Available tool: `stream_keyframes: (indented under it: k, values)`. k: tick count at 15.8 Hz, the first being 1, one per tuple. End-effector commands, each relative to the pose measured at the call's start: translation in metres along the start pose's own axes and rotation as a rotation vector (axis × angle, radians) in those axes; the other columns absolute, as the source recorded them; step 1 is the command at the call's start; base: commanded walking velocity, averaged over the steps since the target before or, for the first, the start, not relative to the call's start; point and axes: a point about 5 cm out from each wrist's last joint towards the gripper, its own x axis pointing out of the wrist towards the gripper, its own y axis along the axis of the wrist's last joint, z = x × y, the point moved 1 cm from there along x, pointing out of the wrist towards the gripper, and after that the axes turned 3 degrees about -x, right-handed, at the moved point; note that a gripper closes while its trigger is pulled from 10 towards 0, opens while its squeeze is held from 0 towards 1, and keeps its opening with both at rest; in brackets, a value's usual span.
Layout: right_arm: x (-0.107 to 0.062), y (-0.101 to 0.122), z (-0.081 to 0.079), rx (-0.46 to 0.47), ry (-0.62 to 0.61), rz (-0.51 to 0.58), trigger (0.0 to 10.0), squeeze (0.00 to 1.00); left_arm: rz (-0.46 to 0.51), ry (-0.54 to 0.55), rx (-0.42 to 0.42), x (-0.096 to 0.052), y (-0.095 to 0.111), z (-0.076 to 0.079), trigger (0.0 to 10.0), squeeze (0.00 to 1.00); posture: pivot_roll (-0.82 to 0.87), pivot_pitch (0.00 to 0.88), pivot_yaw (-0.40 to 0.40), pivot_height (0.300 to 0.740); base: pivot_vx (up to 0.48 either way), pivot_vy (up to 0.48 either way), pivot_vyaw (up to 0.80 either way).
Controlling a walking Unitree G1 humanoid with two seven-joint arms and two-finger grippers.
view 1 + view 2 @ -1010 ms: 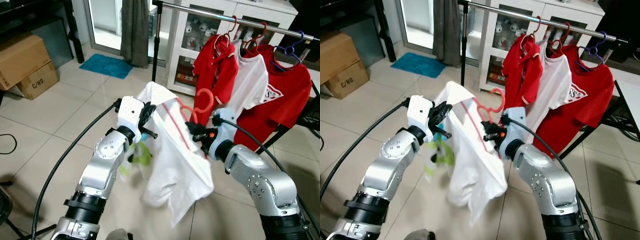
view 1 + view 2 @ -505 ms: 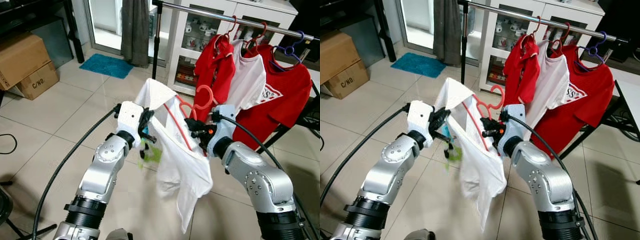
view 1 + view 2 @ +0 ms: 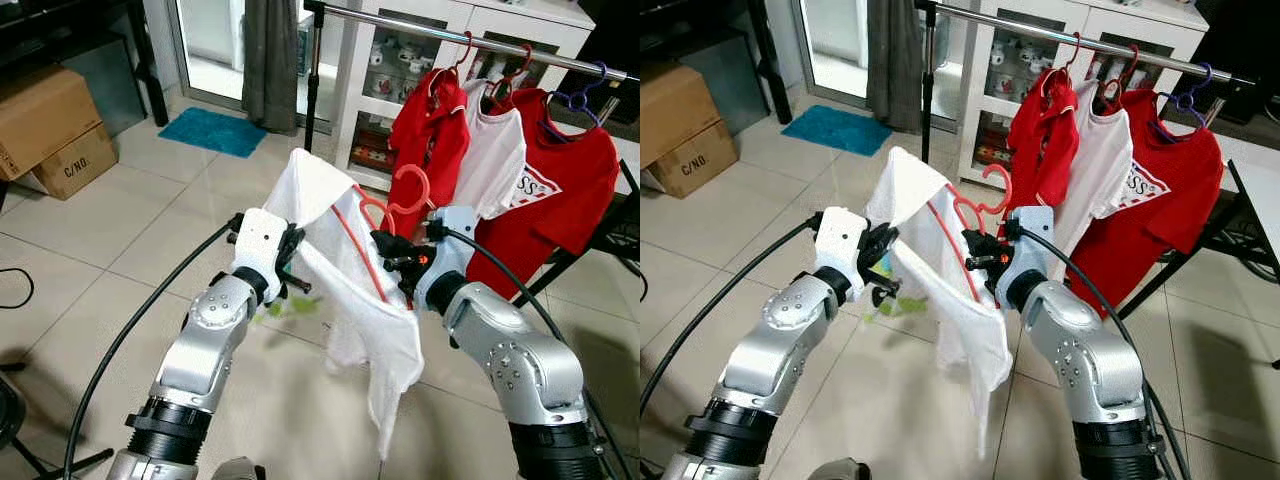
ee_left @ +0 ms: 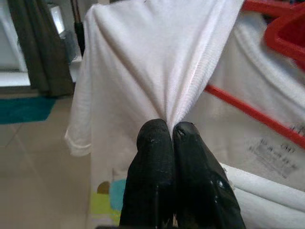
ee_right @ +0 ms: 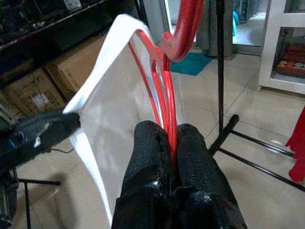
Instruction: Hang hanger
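**Right eye view: hanger hook below and short of the rail, right hand nearer**

I'm holding the red hanger in my right hand, fingers pressed together on its red wire just under the hook, as the right wrist view is showing. My left hand is pinching a fold of the white shirt draped on that hanger; the left wrist view is showing both black fingers closed tight on the cloth.

The key relation: the rail is lying up and ahead of the hook, running from my left across to my right. The hanger's long axis is slanting down from the hook towards me, not yet lined up under the rail. Free rail is showing between the stand's upright pole and the red shirt already hanging, and that gap is sitting almost straight ahead of the hook.

My judgement: the right arm is the nearer one and is needing to lift and reach forward, with the hook's open side facing the rail. The left hand is just keeping the shirt from slipping.
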Motion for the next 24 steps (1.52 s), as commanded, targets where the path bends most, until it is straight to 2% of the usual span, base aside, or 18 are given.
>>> stream_keyframes:
  k: [1,2,3,5,6,11,14,15,16,17,18,20,21,24]
  values:
    - [-0.002,0.016,0.008,-0.018,-0.040,0.079,10.0,0.00,-0.014,0.017,0.002,-0.002,-0.001,-0.002,0.0,0.00,-0.03,0.000,-0.066,0.740,0.000,0.000,0.00]
    - [-0.002,0.016,0.009,-0.019,-0.045,0.079,10.0,0.00,-0.005,0.010,-0.005,-0.001,0.000,0.000,2.6,0.00,-0.03,0.000,-0.066,0.740,0.000,0.000,0.00]
    - [-0.001,0.016,0.008,-0.018,-0.052,0.081,10.0,0.00,0.010,-0.013,-0.038,-0.001,0.002,0.003,10.0,0.00,-0.02,0.000,-0.065,0.740,0.000,0.000,0.00]
    - [0.000,0.014,0.008,-0.037,-0.053,0.075,10.0,0.00,0.002,-0.045,-0.053,-0.002,0.002,0.007,10.0,0.00,-0.02,0.000,-0.063,0.740,0.000,0.000,0.00]
    - [0.000,0.014,0.010,-0.042,-0.069,0.078,10.0,0.00,0.003,-0.064,-0.072,-0.004,0.002,0.007,10.0,1.00,-0.02,0.000,-0.061,0.740,0.000,0.000,0.00]
    - [-0.001,0.009,0.019,-0.079,-0.124,0.061,10.0,0.00,0.007,-0.148,-0.107,-0.023,0.002,0.001,10.0,1.00,-0.02,0.000,-0.059,0.740,0.000,0.000,0.00]
    - [-0.004,0.005,0.025,-0.138,-0.180,0.059,10.0,0.00,0.028,0.004,-0.161,-0.041,-0.001,-0.020,10.0,1.00,-0.02,0.000,-0.058,0.740,0.000,0.000,0.00]
    - [-0.007,0.000,0.028,-0.164,-0.209,0.027,10.0,0.00,0.018,0.063,-0.125,-0.050,-0.005,-0.028,10.0,0.00,-0.02,0.000,-0.060,0.740,0.000,0.000,0.00]
    - [-0.007,-0.001,0.028,-0.184,-0.210,0.024,10.0,0.00,0.019,0.082,-0.113,-0.054,-0.006,-0.030,10.0,0.00,-0.02,0.000,-0.064,0.740,0.000,0.000,0.00]
    - [-0.012,0.001,0.033,-0.155,-0.266,0.063,10.0,0.00,0.027,0.127,-0.107,-0.065,-0.006,-0.034,10.0,0.00,-0.01,0.000,-0.075,0.740,0.000,0.000,0.00]
    - [-0.013,0.001,0.035,-0.150,-0.285,0.076,10.0,0.00,0.042,0.129,-0.118,-0.068,-0.005,-0.035,10.0,0.00,-0.01,0.000,-0.079,0.740,0.000,0.000,0.00]
    - [-0.017,-0.013,0.036,-0.194,-0.273,0.022,10.0,0.00,0.019,0.200,-0.109,-0.075,-0.009,-0.039,10.0,0.00,0.00,0.000,-0.088,0.740,0.287,0.000,0.00]
    - [-0.019,-0.022,0.037,-0.173,-0.289,0.011,10.0,0.00,-0.020,0.220,-0.062,-0.079,-0.016,-0.040,10.0,0.00,0.01,0.000,-0.086,0.740,0.330,0.000,0.79]
    - [-0.020,-0.028,0.035,-0.170,-0.300,0.005,10.0,0.00,-0.043,0.216,-0.040,-0.084,-0.022,-0.036,10.0,0.00,0.01,0.000,-0.080,0.740,0.339,0.000,0.80]
